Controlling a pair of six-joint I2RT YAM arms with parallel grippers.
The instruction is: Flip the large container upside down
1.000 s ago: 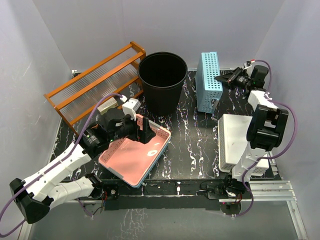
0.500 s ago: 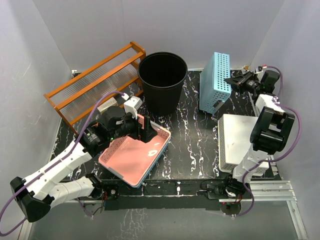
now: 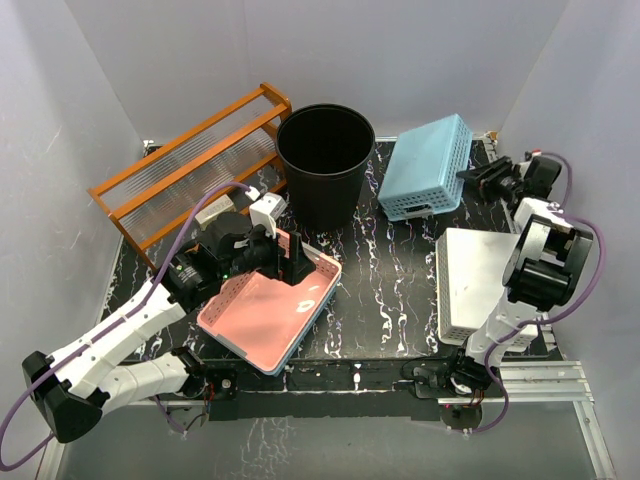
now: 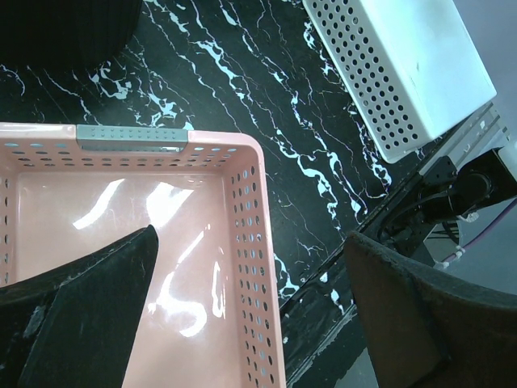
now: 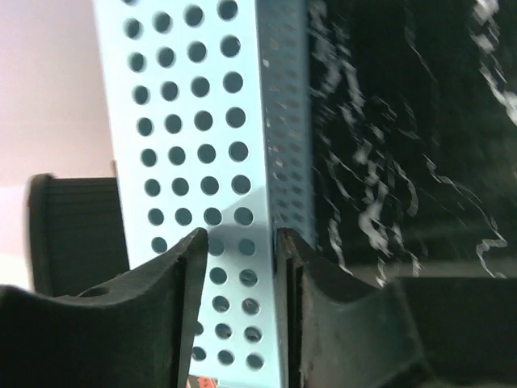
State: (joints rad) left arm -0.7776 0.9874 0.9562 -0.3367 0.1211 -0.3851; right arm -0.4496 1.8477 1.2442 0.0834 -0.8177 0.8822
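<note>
- Pale lilac walls (image 3: 170,60) close the space on three sides, well beyond the left gripper (image 3: 292,264) and near the right gripper (image 3: 470,178).
- Under both we see a black counter (image 3: 390,290) veined in white like marble.
- A wooden rack (image 3: 190,165) with ribbed clear shelves stands beyond the left gripper, to its left.
- A silver rail (image 3: 545,380) lies at the near edge, well apart from the right gripper.
- We find the light soft and even, the shadows faint.
</note>
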